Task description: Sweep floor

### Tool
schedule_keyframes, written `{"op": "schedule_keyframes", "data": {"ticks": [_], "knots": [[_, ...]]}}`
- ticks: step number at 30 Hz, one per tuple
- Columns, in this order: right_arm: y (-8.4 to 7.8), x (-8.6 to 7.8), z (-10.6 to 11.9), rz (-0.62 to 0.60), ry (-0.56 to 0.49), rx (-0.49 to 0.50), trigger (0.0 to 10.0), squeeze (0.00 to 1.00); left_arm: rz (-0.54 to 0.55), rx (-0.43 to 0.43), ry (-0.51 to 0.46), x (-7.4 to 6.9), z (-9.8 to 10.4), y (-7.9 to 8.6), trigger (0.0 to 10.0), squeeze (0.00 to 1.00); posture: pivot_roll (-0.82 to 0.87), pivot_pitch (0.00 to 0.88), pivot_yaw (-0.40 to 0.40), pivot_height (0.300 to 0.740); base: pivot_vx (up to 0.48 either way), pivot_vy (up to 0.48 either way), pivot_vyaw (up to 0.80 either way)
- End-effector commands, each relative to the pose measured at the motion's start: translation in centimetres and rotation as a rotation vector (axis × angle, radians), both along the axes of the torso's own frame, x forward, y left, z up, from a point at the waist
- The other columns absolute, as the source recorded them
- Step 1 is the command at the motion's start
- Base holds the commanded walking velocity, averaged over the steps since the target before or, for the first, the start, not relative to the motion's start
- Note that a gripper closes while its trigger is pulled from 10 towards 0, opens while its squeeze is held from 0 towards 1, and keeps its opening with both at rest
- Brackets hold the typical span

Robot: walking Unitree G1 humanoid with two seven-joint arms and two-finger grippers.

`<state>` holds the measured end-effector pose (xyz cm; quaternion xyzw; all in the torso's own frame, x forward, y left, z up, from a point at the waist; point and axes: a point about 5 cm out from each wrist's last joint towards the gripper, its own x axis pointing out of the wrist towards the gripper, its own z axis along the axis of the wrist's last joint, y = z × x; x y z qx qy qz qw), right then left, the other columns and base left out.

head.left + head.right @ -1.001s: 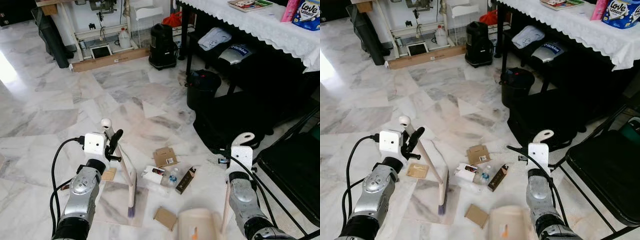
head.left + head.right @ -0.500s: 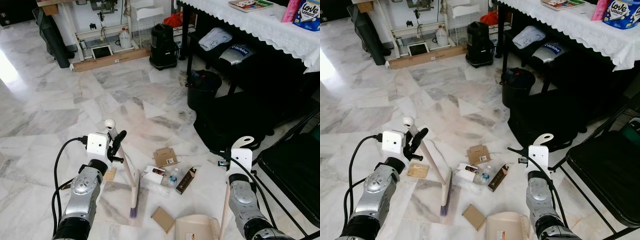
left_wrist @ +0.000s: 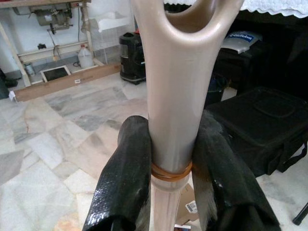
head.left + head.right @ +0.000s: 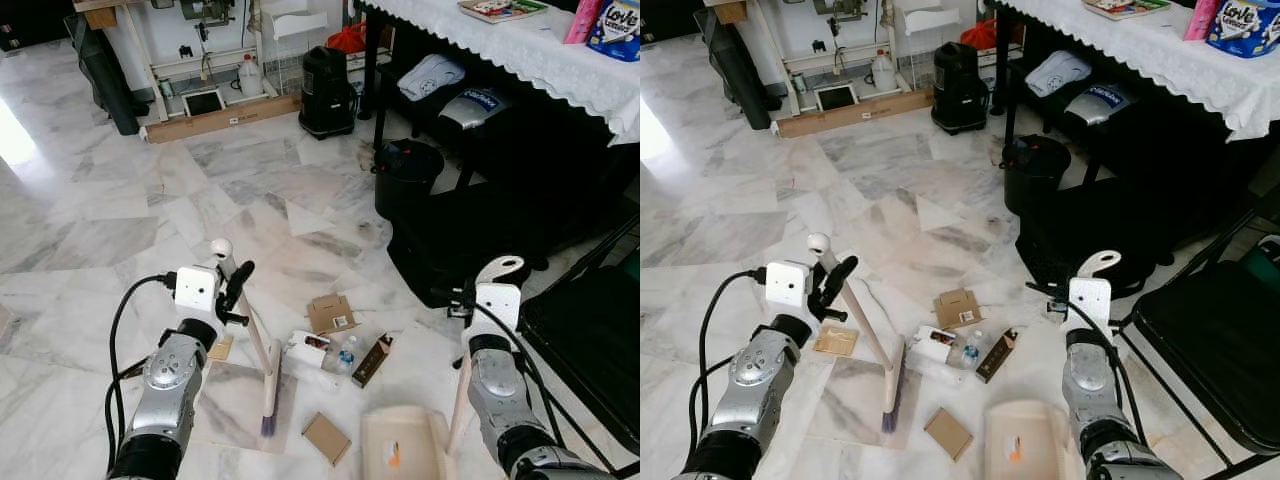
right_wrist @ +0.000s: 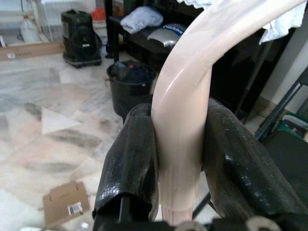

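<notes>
My left gripper is shut on the tan handle of a broom, just below its rounded top. The handle slants down to the bristle head, which rests on the marble floor. My right gripper is shut on the cream upright handle of a dustpan, whose pan lies flat on the floor at the near edge. Between broom and pan lies the litter: a cardboard box, a white packet, a small plastic bottle, a dark carton and a flat cardboard piece.
A black bin and a black bag stand to the right, under a table with a white lace cloth. A black folding chair is at the near right. A black canister and a sewing table are at the back.
My right gripper has shifted slightly right and away with the dustpan handle, and the pan has turned on the floor. The broom head has edged a little to the right.
</notes>
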<state>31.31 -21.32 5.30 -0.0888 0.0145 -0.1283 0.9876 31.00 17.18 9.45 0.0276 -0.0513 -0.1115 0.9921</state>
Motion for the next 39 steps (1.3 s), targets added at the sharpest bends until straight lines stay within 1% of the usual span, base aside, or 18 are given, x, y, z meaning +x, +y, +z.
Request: {"op": "schedule_keyframes", "data": {"ticks": [1, 2, 3, 6, 8, 9, 11, 14, 15, 19, 21, 25, 27, 32, 33, 35, 36, 39], "knots": [[0.0, 0.3, 0.4, -0.006, -0.022, 0.02, 10.0, 0.0, 0.0, 0.0, -0.062, 0.4, 1.3, 0.2, 10.0, 0.0, -0.01, 0.069, 0.015, 0.74, 0.0, 0.0, 0.0], [0.0, 0.2, 0.3, -0.006, -0.016, 0.026, 10.0, 0.0, 0.0, 0.0, -0.064, 0.4, 1.3, 0.2, 10.0, 0.0, -0.01, 0.07, 0.015, 0.74, 0.0, 0.0, 0.0], [0.1, 0.0, -0.4, -0.005, 0.02, 0.057, 10.0, 0.0, 0.001, 0.003, -0.068, 0.5, 1.5, 0.3, 10.0, 0.0, -0.01, 0.07, 0.015, 0.74, 0.0, 0.0, 0.0], [0.4, -0.5, -1.6, -0.006, 0.084, 0.134, 10.0, 0.0, 0.001, 0.006, -0.072, 0.6, 1.6, 0.3, 10.0, 0.0, 0.0, 0.072, 0.016, 0.74, 0.0, 0.0, 0.0], [0.5, -1.0, -2.4, -0.015, 0.125, 0.153, 10.0, 0.0, 0.0, 0.008, -0.071, 0.6, 1.6, 0.3, 10.0, 0.0, 0.0, 0.073, 0.017, 0.74, 0.0, 0.0, 0.0], [0.5, -1.0, -2.4, -0.015, 0.125, 0.153, 10.0, 0.0, 0.0, 0.008, -0.071, 0.6, 1.6, 0.3, 10.0, 0.0, 0.0, 0.073, 0.017, 0.74, 0.0, 0.0, 0.0], [0.4, -1.6, -3.1, -0.028, 0.16, 0.151, 10.0, 0.0, -0.007, 0.01, -0.063, 0.4, 1.4, 0.3, 10.0, 0.0, 0.0, 0.073, 0.017, 0.74, 0.0, 0.0, 0.0], [0.3, -1.9, -3.4, -0.03, 0.172, 0.146, 10.0, 0.0, -0.011, 0.01, -0.058, 0.3, 1.3, 0.3, 10.0, 0.0, 0.0, 0.075, 0.018, 0.74, 0.0, 0.0, 0.0], [0.2, -2.3, -3.8, -0.031, 0.192, 0.142, 10.0, 0.0, -0.014, 0.009, -0.053, 0.2, 1.2, 0.2, 10.0, 0.0, 0.0, 0.075, 0.018, 0.74, 0.0, 0.0, 0.0], [0.1, -2.6, -4.1, -0.033, 0.202, 0.142, 10.0, 0.0, -0.017, 0.009, -0.045, 0.2, 1.1, 0.2, 10.0, 0.0, 0.01, 0.078, 0.016, 0.74, 0.0, 0.0, 0.0], [0.0, -2.8, -4.4, -0.033, 0.226, 0.142, 10.0, 0.0, -0.028, 0.009, -0.028, 0.1, 0.8, 0.2, 10.0, 0.0, 0.0, 0.079, 0.017, 0.74, 0.0, 0.0, 0.0], [-0.1, -2.8, -4.5, -0.032, 0.246, 0.132, 10.0, 0.0, -0.032, 0.01, -0.019, 0.1, 0.7, 0.1, 10.0, 0.0, 0.0, 0.079, 0.018, 0.74, 0.0, 0.0, 0.0], [0.0, -2.7, -4.6, -0.04, 0.271, 0.122, 10.0, 0.0, -0.032, 0.009, -0.013, 0.2, 0.6, 0.1, 10.0, 0.0, -0.02, 0.08, 0.014, 0.74, 0.0, 0.0, 0.0], [0.2, -2.3, -4.3, -0.042, 0.263, 0.134, 10.0, 0.0, -0.036, 0.01, -0.002, 0.2, 0.4, -0.1, 10.0, 0.0, -0.03, 0.08, 0.01, 0.74, 0.0, 0.0, 0.0], [0.4, -2.2, -4.4, -0.032, 0.278, 0.119, 10.0, 0.0, -0.036, 0.01, 0.0, 0.2, 0.4, -0.1, 10.0, 0.0, -0.03, 0.08, 0.01, 0.74, 0.0, 0.0, 0.0], [0.5, -2.1, -4.4, -0.025, 0.283, 0.121, 10.0, 0.0, -0.036, 0.01, 0.002, 0.2, 0.4, -0.1, 10.0, 0.0, -0.03, 0.081, 0.006, 0.74, 0.0, 0.0, 0.0], [0.7, -2.1, -4.5, -0.017, 0.31, 0.103, 10.0, 0.0, -0.036, 0.009, 0.005, 0.2, 0.4, -0.1, 10.0, 0.0, -0.04, 0.079, 0.005, 0.74, 0.0, 0.0, 0.0], [0.8, -2.1, -4.6, -0.02, 0.328, 0.101, 10.0, 0.0, -0.036, 0.007, 0.007, 0.2, 0.3, -0.1, 10.0, 0.0, -0.04, 0.08, 0.002, 0.74, 0.0, 0.0, 0.0]]}}
